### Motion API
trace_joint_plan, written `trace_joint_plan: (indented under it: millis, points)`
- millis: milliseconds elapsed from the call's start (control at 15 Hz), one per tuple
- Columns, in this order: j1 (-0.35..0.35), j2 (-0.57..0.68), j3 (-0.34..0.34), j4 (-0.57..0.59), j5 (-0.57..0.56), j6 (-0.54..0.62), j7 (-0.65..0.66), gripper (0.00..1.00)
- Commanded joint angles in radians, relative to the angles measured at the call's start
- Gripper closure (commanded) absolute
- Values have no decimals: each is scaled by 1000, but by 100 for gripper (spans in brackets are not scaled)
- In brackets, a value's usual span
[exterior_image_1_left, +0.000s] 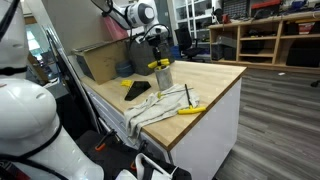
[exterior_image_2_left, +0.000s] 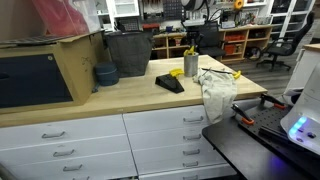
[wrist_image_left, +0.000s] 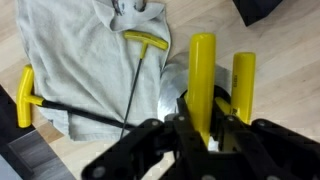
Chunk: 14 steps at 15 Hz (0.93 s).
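Where the black gripper (wrist_image_left: 203, 130) is clamped on one yellow-handled T-shaped hex key (wrist_image_left: 203, 75), upright at the round silver metal cup (wrist_image_left: 172, 100), a second key (wrist_image_left: 243, 85) stands beside it. A third key (wrist_image_left: 145, 40) and a fourth key (wrist_image_left: 25, 95) lie on the crumpled grey cloth (wrist_image_left: 70, 45) on the wooden tabletop (wrist_image_left: 290, 70).

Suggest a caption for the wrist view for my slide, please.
Hand grips a yellow T-handle key at a metal cup; two more keys lie on the cloth.
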Motion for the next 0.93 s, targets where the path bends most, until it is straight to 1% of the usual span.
trace_joint_plan:
  millis: [0, 67, 267, 467, 533, 733, 867]
  points:
    - [20, 15, -4, 2, -30, 16, 18, 51]
    - [24, 9, -4, -4, -39, 22, 20, 50]
    - [42, -9, -5, -25, -71, 38, 31, 30]
    - [50, -29, -2, -50, -94, 54, 23, 6]
    - [53, -38, -2, -59, -101, 58, 21, 1]
    - [54, -67, -2, -80, -104, 69, 15, 0]
    - [48, -92, -3, -89, -92, 54, 23, 0]
